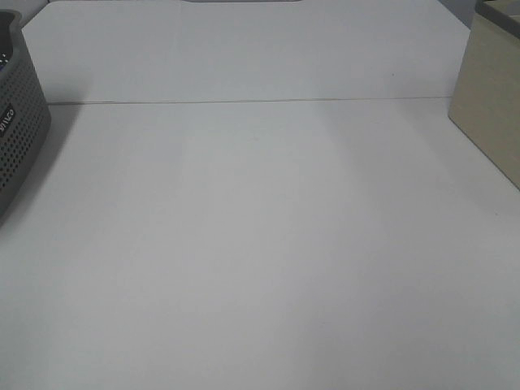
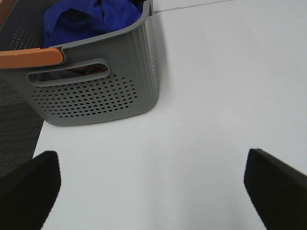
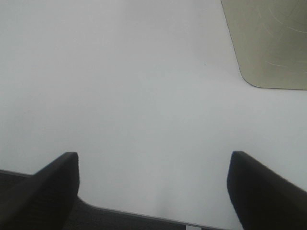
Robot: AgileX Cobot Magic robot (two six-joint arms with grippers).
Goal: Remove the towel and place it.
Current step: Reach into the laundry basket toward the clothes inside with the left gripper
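The royal-blue towel (image 2: 91,19) lies bunched inside a grey perforated basket (image 2: 96,96) with an orange handle (image 2: 31,57), seen in the left wrist view. The basket's edge also shows at the far left of the exterior high view (image 1: 20,122); the towel is hidden there. My left gripper (image 2: 153,191) is open and empty over the white table, short of the basket. My right gripper (image 3: 153,191) is open and empty near the table's front edge. Neither gripper shows in the exterior high view.
A beige box (image 1: 491,106) stands at the right edge of the white table (image 1: 260,244); it also shows in the right wrist view (image 3: 268,43). A seam (image 1: 244,101) crosses the table at the back. Dark floor (image 2: 17,134) lies beside the basket.
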